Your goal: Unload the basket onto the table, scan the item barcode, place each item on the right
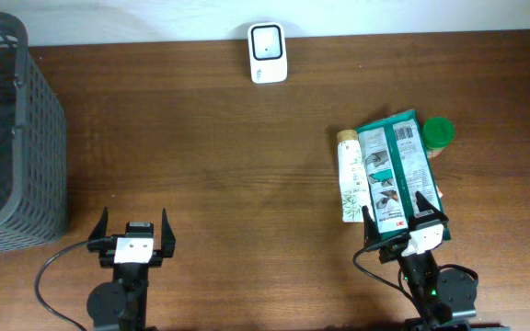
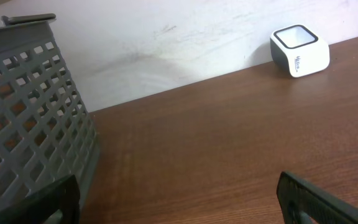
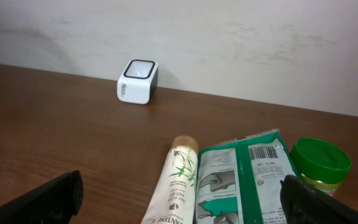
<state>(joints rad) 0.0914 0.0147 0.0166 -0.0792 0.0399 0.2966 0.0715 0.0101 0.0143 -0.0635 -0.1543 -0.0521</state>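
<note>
From above I count two claws, three items, one scanner and one basket on the brown worktop (image 1: 210, 165). My left claw (image 1: 132, 221) sits low and left of centre, fingers wide apart, with nothing between them. My right claw (image 1: 396, 213) sits at lower right, fingers equally apart, over the near end of a green pouch (image 1: 392, 161). The tips do not touch it. A pale tube (image 1: 349, 175) lies against the pouch's left edge, and a green-lidded jar (image 1: 437, 135) stands at its upper right corner. The white scanner (image 1: 268, 52) is at top centre, well apart from the items. The grey basket (image 1: 7, 138) fills the left edge.

In my left wrist view, two dark fingers (image 2: 48, 202) show in the bottom corners, spread wide over bare wood. The basket (image 2: 30, 118) is at left and the scanner (image 2: 299, 50) at upper right, against the wall (image 2: 166, 37).

In my right wrist view, two fingers (image 3: 42, 199) again stand in the bottom corners, parted. The scanner (image 3: 138, 81) sits left of centre by the wall. The tube (image 3: 176, 183), the pouch (image 3: 244, 180) and the jar (image 3: 319, 163) lie in a row at lower right. One barcode (image 3: 267, 151) faces up near the pouch's far end.
</note>
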